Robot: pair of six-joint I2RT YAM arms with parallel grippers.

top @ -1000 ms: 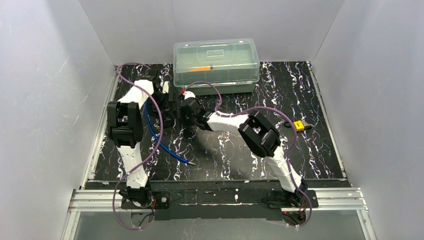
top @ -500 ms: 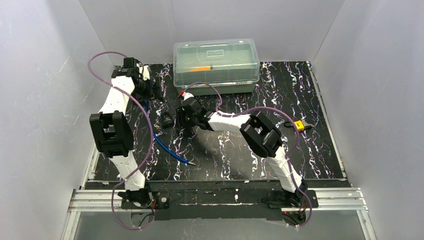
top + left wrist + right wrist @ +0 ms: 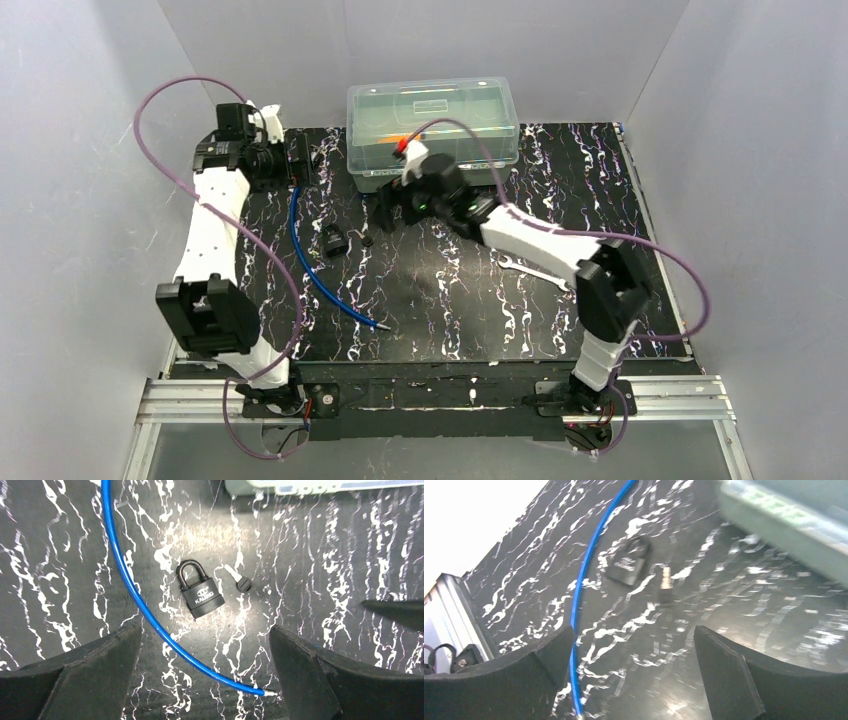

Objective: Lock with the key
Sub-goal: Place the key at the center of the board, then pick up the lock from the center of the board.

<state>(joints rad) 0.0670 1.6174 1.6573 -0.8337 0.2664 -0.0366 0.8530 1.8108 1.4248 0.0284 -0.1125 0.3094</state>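
Two grippers logged, both with jaws spread and nothing held. The left gripper [image 3: 204,642] is hung above the padlock [image 3: 201,597]; the right gripper [image 3: 633,635] is tilted toward the same patch from the right. The key [image 3: 239,580] is found flat on the table [image 3: 320,555], with a black head and a short silvery blade. It sits just right of the padlock, not touching it. Both lie left of centre, on the near side of the clear box [image 3: 432,125]. A blue cable [image 3: 106,510] is curved close along the padlock's left side.

Risks judged:
- The key is thin and flat, so it could be skated over or flicked away by the fingers.
- If the blade were pinched instead of the head, nothing would be left free for the keyhole.
- The padlock is unrestrained and could be shoved or spun by an insertion push unless braced.
- The cable could be snagged.
- One spot is aimed at by both arms, so finger contact is possible.
- The right wrist view is blurred, and key detail there cannot be relied on.
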